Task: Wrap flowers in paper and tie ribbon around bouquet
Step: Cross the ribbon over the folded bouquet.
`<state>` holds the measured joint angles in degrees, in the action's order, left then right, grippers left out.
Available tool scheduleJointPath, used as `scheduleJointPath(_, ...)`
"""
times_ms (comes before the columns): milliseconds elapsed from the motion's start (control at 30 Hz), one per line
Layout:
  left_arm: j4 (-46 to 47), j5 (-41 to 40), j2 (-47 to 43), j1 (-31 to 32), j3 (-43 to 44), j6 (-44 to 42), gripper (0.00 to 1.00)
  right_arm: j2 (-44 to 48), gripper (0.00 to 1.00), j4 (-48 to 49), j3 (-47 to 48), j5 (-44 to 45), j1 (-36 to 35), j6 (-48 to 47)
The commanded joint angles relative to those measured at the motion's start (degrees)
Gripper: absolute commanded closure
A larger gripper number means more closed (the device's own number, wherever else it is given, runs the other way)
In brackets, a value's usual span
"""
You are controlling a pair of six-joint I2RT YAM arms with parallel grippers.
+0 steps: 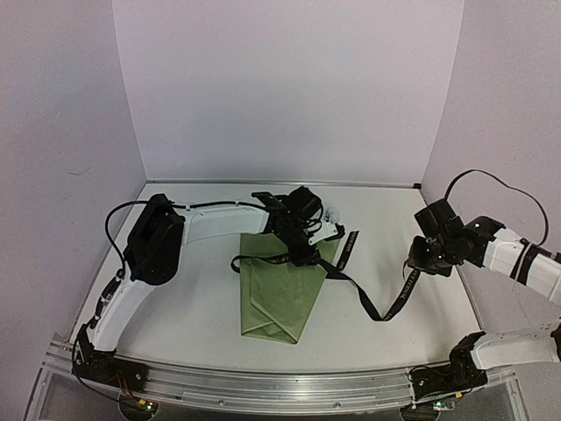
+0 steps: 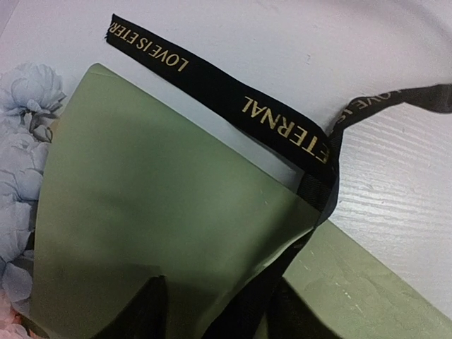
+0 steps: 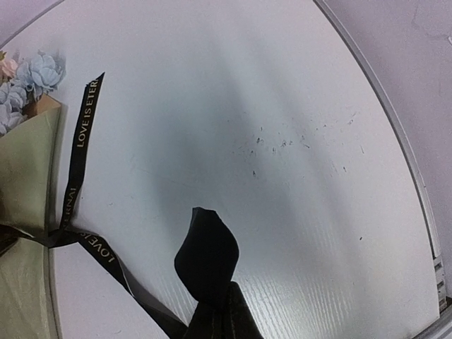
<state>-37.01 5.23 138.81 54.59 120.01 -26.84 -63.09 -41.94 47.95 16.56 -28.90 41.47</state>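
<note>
From above: seeing the bouquet (image 1: pixel 276 298) lying in the middle of the tabletop (image 1: pixel 175 289), flowers (image 1: pixel 331 215) peeking from its far, wide end; finding the left gripper (image 1: pixel 305 246) hovering over that end and the ribbon (image 1: pixel 368 298) running off right of the bouquet to the right gripper (image 1: pixel 421 266). From the left wrist: looking down on the green paper (image 2: pixel 155 212) with the ribbon crossing its edge; not managing to tell whether the left fingers (image 2: pixel 145 311) are grasping anything or standing released. From the right wrist: seeing the right fingers (image 3: pixel 227 321) clenched on the ribbon's tail, well right of the bouquet. Judging the tie crossed but not cinched. Risking, by pulling rightward with the bouquet unpinned, dragging the cone, sliding the ribbon off its taper, or letting the paper unroll.
</note>
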Motion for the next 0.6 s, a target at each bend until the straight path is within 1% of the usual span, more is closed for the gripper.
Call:
scheduleJointPath(0,1.87,-0.78,-0.03,0.34,2.28,-0.85,0.75,0.13,1.00,-0.84,3.71,0.39,0.46,-0.67)
scheduleJointPath(67,2.91,-1.20,-0.86,0.34,1.84,0.19,0.93,-0.18,1.00,-0.97,4.50,0.48,0.61,-1.01)
scheduleJointPath(100,4.19,-1.95,-1.76,0.31,1.13,1.20,0.99,-0.45,1.00,-1.03,5.01,0.42,0.92,-1.16)
scheduleJointPath(167,8.63,-3.84,-5.05,-0.03,-1.56,3.30,1.00,-1.36,1.00,-1.12,6.12,-0.32,2.04,-1.42)
scheduleJointPath(233,14.04,-4.44,-10.14,-0.64,-6.80,4.42,1.00,-3.06,1.00,-1.05,7.49,-2.53,4.17,-1.65)
scheduleJointPath(367,19.23,-1.64,-19.00,-1.68,-11.23,6.09,1.00,-9.96,1.00,-0.96,13.41,-9.67,8.94,-0.98)
scheduleJointPath(467,21.57,5.12,-25.10,-2.31,-14.28,5.94,1.00,-17.19,1.00,-0.95,20.73,-13.93,11.33,-0.51)
scheduleJointPath(567,21.90,15.41,-29.29,-2.73,-16.64,3.33,1.00,-25.48,1.00,-1.02,29.99,-18.17,13.38,-0.12)
